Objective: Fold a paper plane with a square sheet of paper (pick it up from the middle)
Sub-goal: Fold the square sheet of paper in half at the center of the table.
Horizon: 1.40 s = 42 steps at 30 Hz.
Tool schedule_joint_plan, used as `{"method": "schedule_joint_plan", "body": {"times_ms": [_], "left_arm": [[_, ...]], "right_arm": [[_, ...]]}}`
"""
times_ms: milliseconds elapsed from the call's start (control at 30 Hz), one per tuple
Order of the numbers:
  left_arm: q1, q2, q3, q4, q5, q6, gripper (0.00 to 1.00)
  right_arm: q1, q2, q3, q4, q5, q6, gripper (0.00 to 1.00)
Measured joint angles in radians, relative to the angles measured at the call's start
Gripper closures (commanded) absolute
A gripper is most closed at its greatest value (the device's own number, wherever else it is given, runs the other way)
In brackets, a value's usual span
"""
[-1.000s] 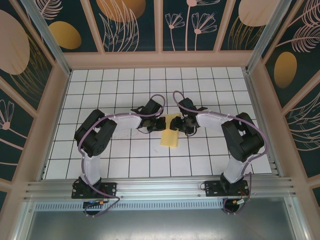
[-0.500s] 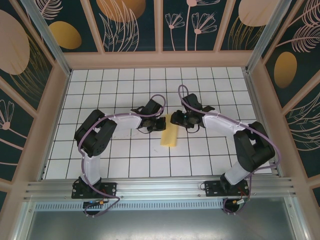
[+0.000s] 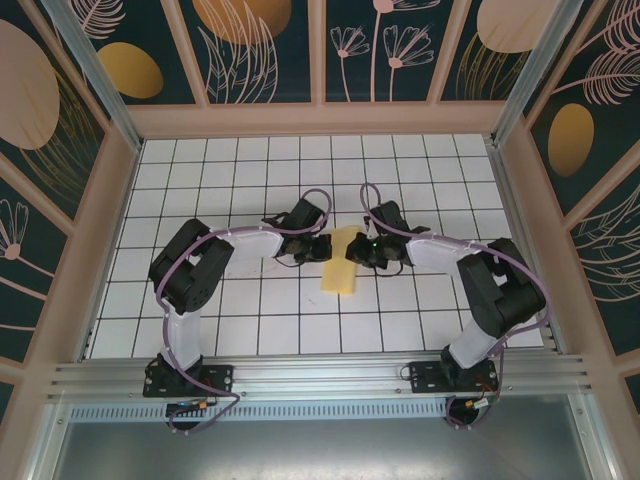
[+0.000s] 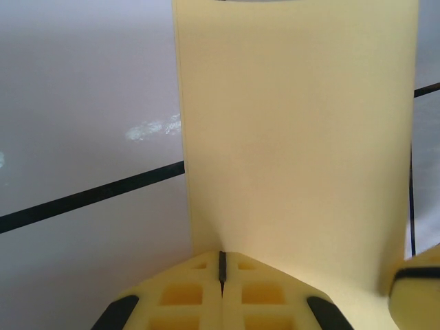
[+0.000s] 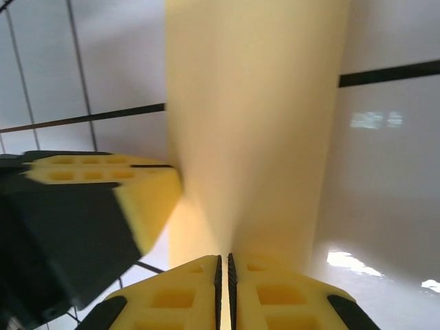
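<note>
While the left gripper (image 3: 318, 248) clamps the folded square sheet of paper (image 3: 340, 272) just to its right, and the right gripper (image 3: 356, 250) hovers over the same sheet beyond, an uneven pull could tear it or skew the crease.

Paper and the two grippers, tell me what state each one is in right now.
yellow paper sheet: folded into a long narrow strip, pinched from one side.
left gripper: shut on the paper's edge.
right gripper: slightly open above the paper, holding nothing.
</note>
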Motion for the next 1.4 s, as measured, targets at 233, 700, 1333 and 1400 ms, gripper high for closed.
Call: {"method": "schedule_joint_plan", "body": {"times_ms": [233,700,1333,1400], "left_arm": [[0.0,0.0,0.0,0.0,0.0,0.0,1.0],[0.0,0.0,-0.002,0.002,0.0,0.001,1.0],[0.0,0.0,-0.002,0.002,0.0,0.008,1.0],[0.0,0.0,-0.003,0.003,0.0,0.008,1.0]], "right_arm": [[-0.021,0.011,-0.05,0.03,-0.012,-0.001,0.83],[-0.025,0.019,-0.075,0.052,-0.011,-0.004,0.81],[-0.026,-0.03,-0.177,0.122,-0.137,0.019,0.79],[-0.027,-0.024,-0.185,0.14,-0.145,0.023,0.79]]}}
